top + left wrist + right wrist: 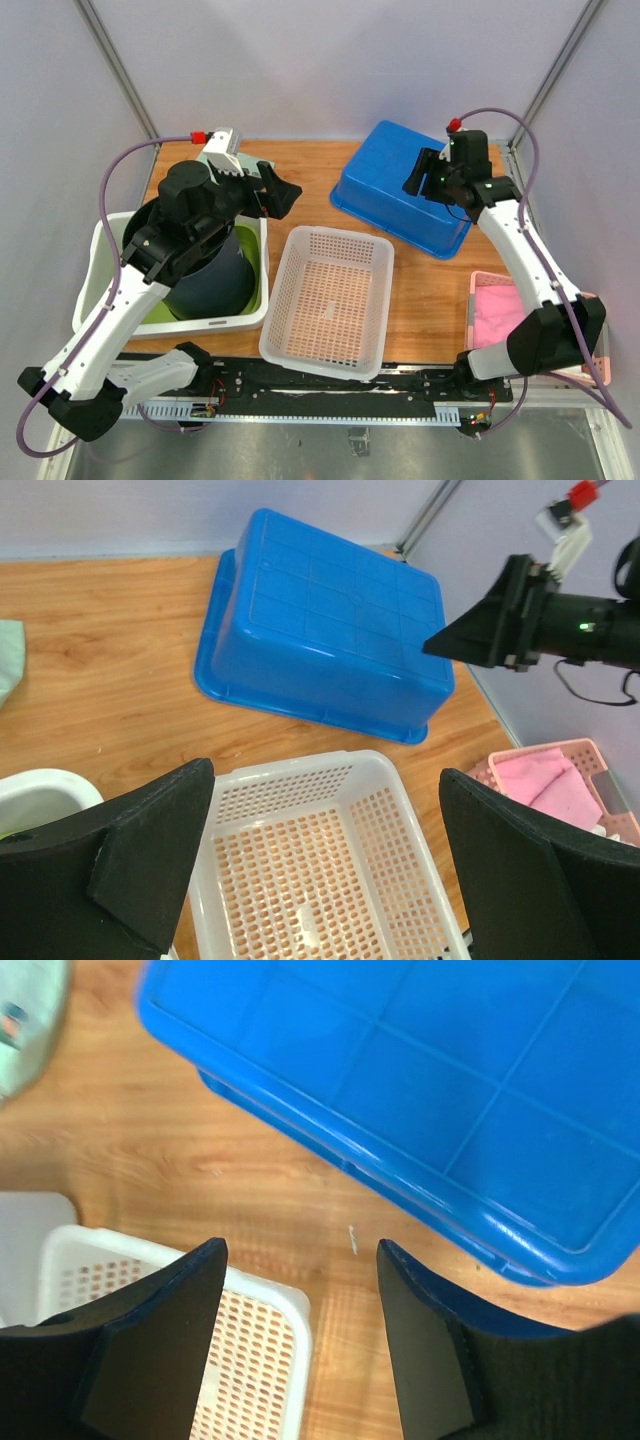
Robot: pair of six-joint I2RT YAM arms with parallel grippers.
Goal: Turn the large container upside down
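Note:
The large blue container (385, 195) lies bottom up on the wooden table at the back right, rim down. It also shows in the left wrist view (330, 630) and the right wrist view (450, 1070). My right gripper (425, 172) hovers just above its upturned base, open and empty; in its own view (300, 1250) the jaws stand apart over bare wood beside the container's rim. It shows open in the left wrist view too (480, 630). My left gripper (278, 192) is open and empty, above the table left of the container (325, 775).
A white perforated basket (340, 235) stands at centre front, also in the wrist views (400, 820) (285, 1310). A white tray (215, 322) with a dark pot (215, 275) is at left. A pink basket (500, 310) is at front right. A pale green cloth (5, 655) lies at back left.

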